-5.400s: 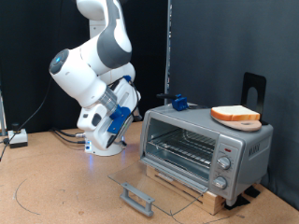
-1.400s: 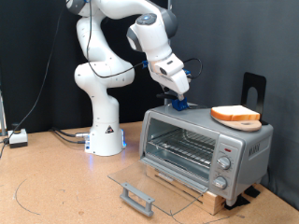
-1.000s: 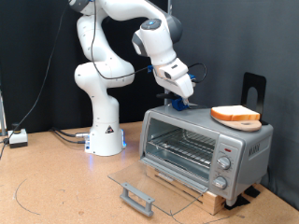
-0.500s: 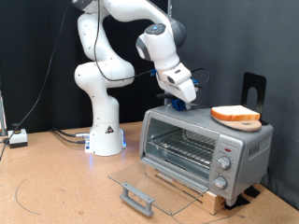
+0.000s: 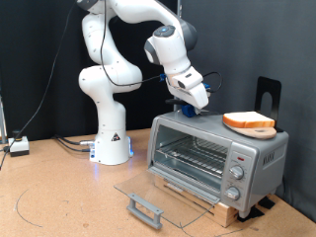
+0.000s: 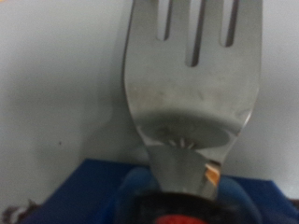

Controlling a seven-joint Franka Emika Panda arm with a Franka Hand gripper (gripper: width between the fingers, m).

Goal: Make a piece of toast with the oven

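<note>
The silver-grey oven stands on a wooden board at the exterior view's right. Its glass door is folded down flat and the wire rack is bare. The piece of toast lies on top of the oven at its right end. My gripper hangs just over the left end of the oven top, right at a blue-handled tool lying there. The wrist view is filled by that tool's slotted metal blade and blue handle. My fingers do not show there.
A black upright stand is behind the oven. The robot base stands at the back left. Cables and a small white box lie at the far left on the brown table.
The arm swung from a folded pose by its base up and over to the oven top. In the last half second it has barely moved. Toast and oven door are unchanged.
</note>
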